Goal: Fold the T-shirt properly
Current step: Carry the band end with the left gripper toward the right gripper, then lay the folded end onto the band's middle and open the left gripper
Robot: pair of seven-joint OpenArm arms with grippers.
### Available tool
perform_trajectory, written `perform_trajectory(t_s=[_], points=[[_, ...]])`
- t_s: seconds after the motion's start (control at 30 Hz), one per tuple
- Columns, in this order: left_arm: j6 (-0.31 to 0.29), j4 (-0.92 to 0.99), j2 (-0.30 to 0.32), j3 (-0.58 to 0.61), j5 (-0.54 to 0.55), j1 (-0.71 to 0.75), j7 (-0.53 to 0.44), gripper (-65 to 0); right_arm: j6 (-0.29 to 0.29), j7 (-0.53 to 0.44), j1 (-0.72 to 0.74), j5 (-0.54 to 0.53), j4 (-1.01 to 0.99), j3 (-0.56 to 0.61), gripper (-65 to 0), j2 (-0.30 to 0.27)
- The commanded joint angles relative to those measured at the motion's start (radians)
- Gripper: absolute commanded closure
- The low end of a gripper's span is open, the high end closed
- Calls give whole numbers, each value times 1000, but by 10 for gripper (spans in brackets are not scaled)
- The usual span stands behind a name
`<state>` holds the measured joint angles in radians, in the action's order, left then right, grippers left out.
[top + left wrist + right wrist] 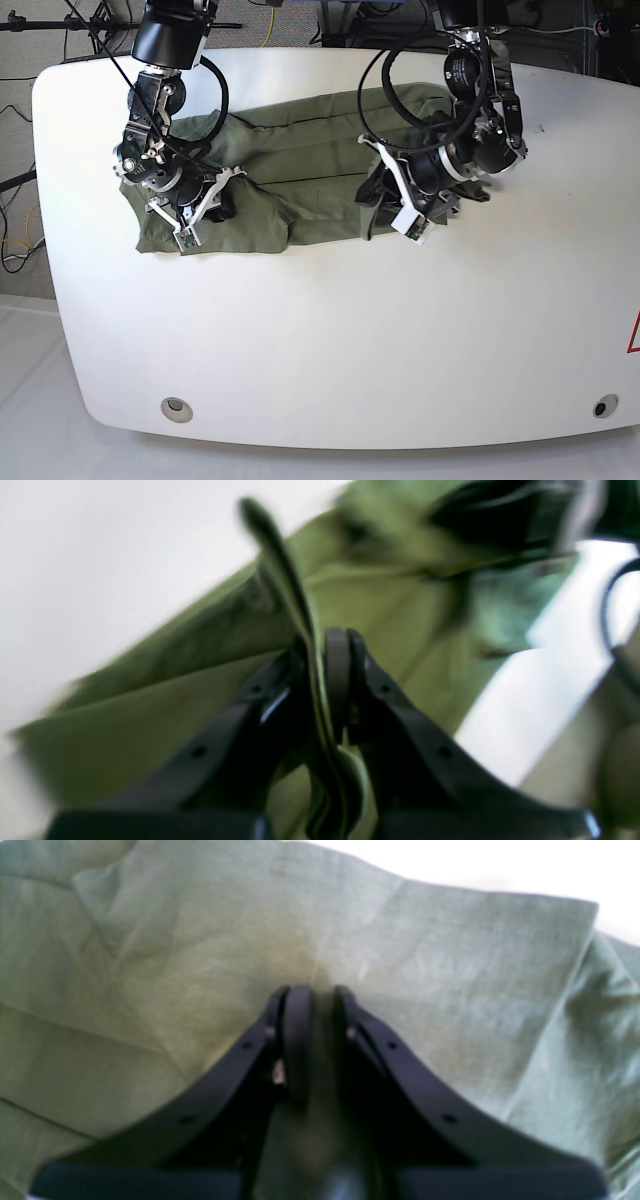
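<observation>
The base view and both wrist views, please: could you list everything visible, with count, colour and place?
T-shirt: one, olive green, spread across the far half of the table, partly folded and creased.
Table: one, white, rounded corners, fills most of the base view.
Cables: several, dark and yellow, on the floor off the table's left edge and behind it.
Left gripper: one, black, shut on the T-shirt, a fold of cloth pinched between its jaws, at the garment's right end in the base view.
Right gripper: one, black, shut on the T-shirt, at the garment's left end.
</observation>
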<state>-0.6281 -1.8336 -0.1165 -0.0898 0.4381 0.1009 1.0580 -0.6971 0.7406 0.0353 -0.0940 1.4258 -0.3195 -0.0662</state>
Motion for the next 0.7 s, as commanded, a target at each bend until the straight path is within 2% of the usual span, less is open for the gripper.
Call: perform_trajectory(t_s=[0.0, 0.1, 0.43, 0.5, 0.67], points=[[23, -10, -3, 19, 16, -10, -40, -6, -1, 62, -2, 29, 2, 1, -79, -5], [50, -3, -11, 32, 14, -7, -63, -8, -1, 56, -5, 31, 3, 6, -79, -3], [51, 11, -27, 52, 14, 1, -73, -9, -1, 56, -9, 36, 4, 8, -79, -2], [53, 15, -22, 91, 20, 3, -124, -10, -1, 52, -7, 44, 4, 9, -78, -4], [54, 31, -19, 122, 23, 2, -138, -11, -1, 52, -8, 43, 5, 9, -77, -3]])
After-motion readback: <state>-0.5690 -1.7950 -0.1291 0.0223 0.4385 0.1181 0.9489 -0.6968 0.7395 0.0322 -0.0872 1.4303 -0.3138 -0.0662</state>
